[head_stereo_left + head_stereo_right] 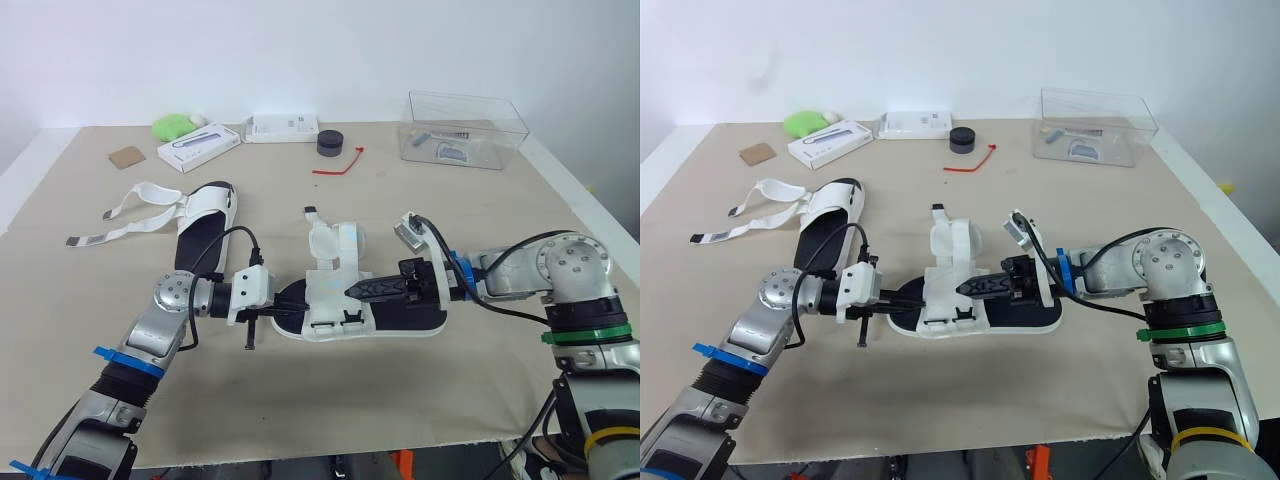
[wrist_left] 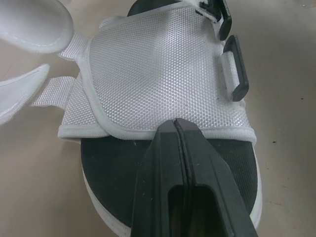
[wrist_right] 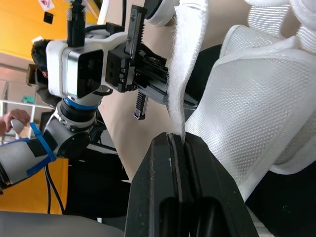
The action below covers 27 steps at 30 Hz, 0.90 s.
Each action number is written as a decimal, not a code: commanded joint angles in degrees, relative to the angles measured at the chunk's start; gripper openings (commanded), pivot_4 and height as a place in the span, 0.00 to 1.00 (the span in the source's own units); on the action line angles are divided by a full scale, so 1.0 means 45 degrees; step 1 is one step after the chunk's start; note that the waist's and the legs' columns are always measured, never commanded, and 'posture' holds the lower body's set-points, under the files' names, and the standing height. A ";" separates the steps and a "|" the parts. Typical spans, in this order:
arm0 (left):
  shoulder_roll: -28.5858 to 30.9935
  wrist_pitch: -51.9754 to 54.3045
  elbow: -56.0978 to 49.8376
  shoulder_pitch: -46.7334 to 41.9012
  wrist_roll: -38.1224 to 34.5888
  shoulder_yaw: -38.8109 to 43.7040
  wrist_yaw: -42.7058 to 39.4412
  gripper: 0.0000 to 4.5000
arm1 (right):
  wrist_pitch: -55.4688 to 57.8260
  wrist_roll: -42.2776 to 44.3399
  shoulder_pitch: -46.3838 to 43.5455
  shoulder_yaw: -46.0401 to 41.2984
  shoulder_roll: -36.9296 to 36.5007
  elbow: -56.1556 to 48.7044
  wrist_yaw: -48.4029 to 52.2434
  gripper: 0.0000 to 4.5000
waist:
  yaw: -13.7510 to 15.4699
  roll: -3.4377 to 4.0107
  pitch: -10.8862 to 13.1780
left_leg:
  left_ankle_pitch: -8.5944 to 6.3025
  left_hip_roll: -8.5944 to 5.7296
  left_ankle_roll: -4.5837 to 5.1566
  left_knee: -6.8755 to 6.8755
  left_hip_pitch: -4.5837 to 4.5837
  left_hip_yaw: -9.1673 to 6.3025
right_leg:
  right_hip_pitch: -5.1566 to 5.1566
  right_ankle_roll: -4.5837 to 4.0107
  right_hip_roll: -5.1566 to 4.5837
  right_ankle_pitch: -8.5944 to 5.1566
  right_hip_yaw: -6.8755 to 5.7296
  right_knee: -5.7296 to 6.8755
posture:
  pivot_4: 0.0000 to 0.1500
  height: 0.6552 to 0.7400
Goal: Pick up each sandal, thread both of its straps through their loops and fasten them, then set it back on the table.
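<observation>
**Two sandals, one between my hands**

The near sandal (image 1: 400, 322) lies on the worktop (image 1: 400, 400) between my two hands. My right hand (image 3: 177, 136) is clamped on its white strap (image 3: 182, 74). My left hand (image 2: 176, 123) is closed, tips at the mesh flap (image 2: 158, 74) hem. The second sandal (image 1: 205, 225) lies further left, its two straps unfastened. Beyond are two white boxes (image 1: 198, 146) (image 1: 283, 127), one black puck (image 1: 330, 143), one red tie (image 1: 338, 165) and one clear box (image 1: 465, 130).
</observation>
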 commanded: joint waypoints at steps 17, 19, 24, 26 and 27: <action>0.0019 -0.0356 0.0065 -0.0020 0.0210 -0.0019 0.0090 0.00 | 0.0312 0.0104 0.0610 -0.0024 -0.0085 -0.1761 -0.0561 0.01 | -0.0008 0.0001 0.0000 | -0.0001 0.0002 0.0002 -0.0001 -0.0001 -0.0003 | -0.0001 0.0002 0.0002 -0.0001 -0.0001 0.0000 | 1.00 1.00; 0.0016 -0.0379 0.0113 -0.0042 0.0243 -0.0025 0.0104 0.00 | 0.0210 -0.0230 0.0594 -0.0083 -0.0023 -0.2100 -0.0450 0.01 | -0.0009 0.0001 -0.0001 | -0.0001 0.0002 0.0002 -0.0001 0.0002 -0.0002 | 0.0000 0.0003 0.0002 0.0000 -0.0001 0.0000 | 1.00 1.00; 0.0018 -0.0441 0.0199 -0.0067 0.0337 -0.0081 0.0126 0.00 | 0.0156 -0.0223 0.0642 -0.0195 -0.0097 -0.2716 -0.0306 0.01 | -0.0009 0.0001 -0.0001 | -0.0001 0.0005 0.0002 -0.0001 0.0004 -0.0003 | 0.0000 0.0003 0.0007 0.0000 -0.0002 0.0000 | 1.00 1.00; 0.0014 -0.0450 0.0207 -0.0065 0.0357 -0.0103 0.0131 0.00 | 0.0104 -0.0212 0.0848 -0.0209 -0.0185 -0.3215 -0.0280 0.01 | -0.0008 0.0001 -0.0001 | -0.0001 0.0005 0.0002 -0.0001 0.0003 -0.0005 | 0.0000 0.0003 0.0007 0.0000 -0.0003 0.0001 | 1.00 1.00; 0.0015 -0.0459 0.0210 -0.0065 0.0362 -0.0112 0.0137 0.00 | 0.0082 -0.0264 0.0987 -0.0209 -0.0248 -0.3513 -0.0227 0.01 | -0.0004 0.0001 0.0000 | -0.0001 0.0005 0.0002 -0.0001 0.0003 -0.0004 | 0.0000 0.0002 0.0007 0.0000 -0.0003 0.0000 | 1.00 1.00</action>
